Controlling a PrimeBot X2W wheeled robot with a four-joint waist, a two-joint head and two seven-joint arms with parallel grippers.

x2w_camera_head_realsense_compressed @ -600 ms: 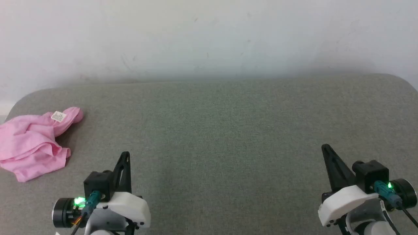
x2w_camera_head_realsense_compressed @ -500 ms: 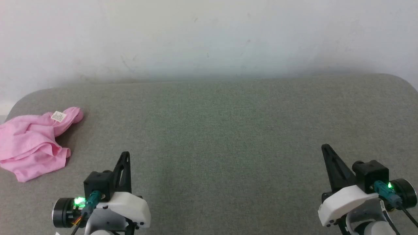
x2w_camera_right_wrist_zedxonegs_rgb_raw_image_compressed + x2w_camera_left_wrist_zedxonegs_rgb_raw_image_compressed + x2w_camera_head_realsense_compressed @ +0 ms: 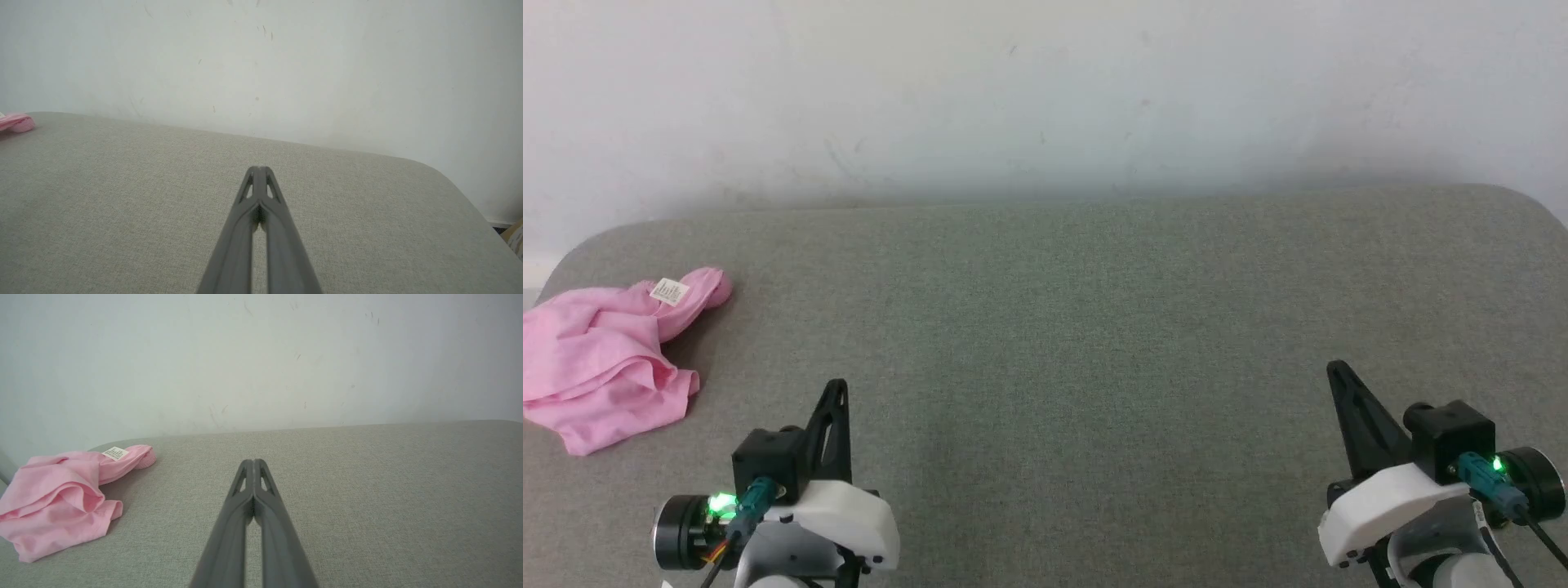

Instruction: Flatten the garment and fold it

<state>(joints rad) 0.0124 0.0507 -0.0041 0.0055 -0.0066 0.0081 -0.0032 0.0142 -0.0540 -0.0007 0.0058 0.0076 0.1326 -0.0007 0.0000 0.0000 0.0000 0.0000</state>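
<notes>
- Left gripper (image 3: pixel 836 390) sits low left in the head view, over the grey padded surface (image 3: pixel 1062 327), pointing up the view.
- Left wrist view: its two dark fingers (image 3: pixel 233 531) meet at the tips, pressed together, with nothing between them.
- Green light (image 3: pixel 719 503) glows on the left wrist housing, with a teal connector (image 3: pixel 755 496) just beside it.
- Right gripper (image 3: pixel 1337 374) sits low right in the head view, well apart from the left one, leaning slightly left.
- Right wrist view: the right fingers (image 3: pixel 278 241) are also together at the tips and hold nothing.
- A second green light (image 3: pixel 1497 464) glows on the right wrist, next to its own teal plug.
- The padded surface has a woven grey cover with rounded far corners, and the stretch between the two grippers is bare.
- Garment (image 3: pixel 596 359): pink shorts lie in a crumpled heap at the far left of the surface, near its left edge.
- The garment is ahead and to the left of the left gripper, not touching it, and well apart from the right gripper.
- The garment is not flat: the layers are bunched, with loose folds and a lower hem corner spread toward the near side.
- Its gathered end pokes out to the right on the far side, with a white label (image 3: pixel 670 291) lying on top of it.
- Left wrist view shows the same heap at the left, with the label facing up.
- Right wrist view catches only a pink tip at the left edge.
- White wall (image 3: pixel 1045 98), scuffed and marked, rises behind the surface's far edge.
</notes>
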